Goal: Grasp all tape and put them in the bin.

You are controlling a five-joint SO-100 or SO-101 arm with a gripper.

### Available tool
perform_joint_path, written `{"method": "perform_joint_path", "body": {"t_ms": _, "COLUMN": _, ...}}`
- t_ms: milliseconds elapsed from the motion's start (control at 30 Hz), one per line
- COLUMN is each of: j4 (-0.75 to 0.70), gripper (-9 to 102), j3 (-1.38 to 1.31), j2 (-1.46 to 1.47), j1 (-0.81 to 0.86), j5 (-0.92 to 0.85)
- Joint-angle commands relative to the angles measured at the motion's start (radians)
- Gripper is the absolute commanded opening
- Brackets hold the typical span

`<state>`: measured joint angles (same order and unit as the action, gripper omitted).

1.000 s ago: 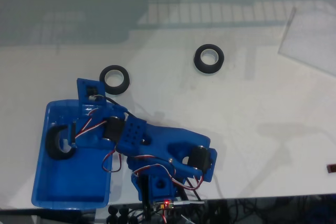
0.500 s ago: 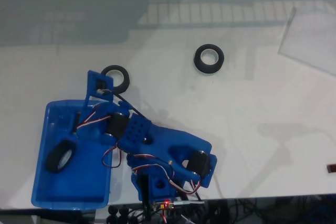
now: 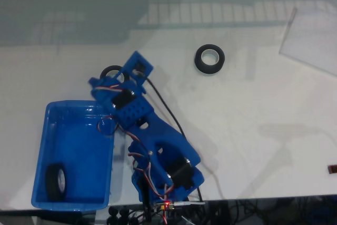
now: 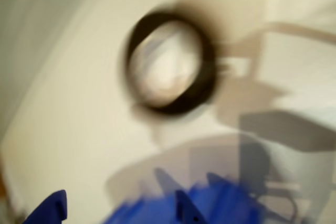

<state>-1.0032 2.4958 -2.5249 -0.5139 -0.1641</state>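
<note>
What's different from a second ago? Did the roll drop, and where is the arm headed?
The claw let go of its tape roll, which now lies in the bin's lower-left corner in the fixed view. The arm swung out of the bin, up toward the near roll on the table. The far roll and the bin stayed put.

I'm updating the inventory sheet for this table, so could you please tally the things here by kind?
Black tape rolls: 3, one in the bin, one partly under the arm, one further right on the table
Blue bins: 1
Clear sheets: 1
Total: 5
</note>
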Motion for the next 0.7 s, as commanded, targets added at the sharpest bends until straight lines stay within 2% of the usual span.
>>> {"method": "perform_joint_path", "body": {"t_ms": 0, "j4": -0.009, "gripper": 28, "j3": -0.1, "j2": 0.072, "j1": 0.095, "j5": -0.009}}
{"method": "perform_joint_path", "body": {"t_ms": 167, "j4": -0.078, "gripper": 27, "j3": -0.184, "j2": 0.189, "j1": 0.14, "j5": -0.046}}
{"method": "perform_joint_path", "body": {"t_ms": 667, "j4": -0.069, "gripper": 26, "j3": -0.42, "j2": 0.666, "j1": 0.149, "j5": -0.15}}
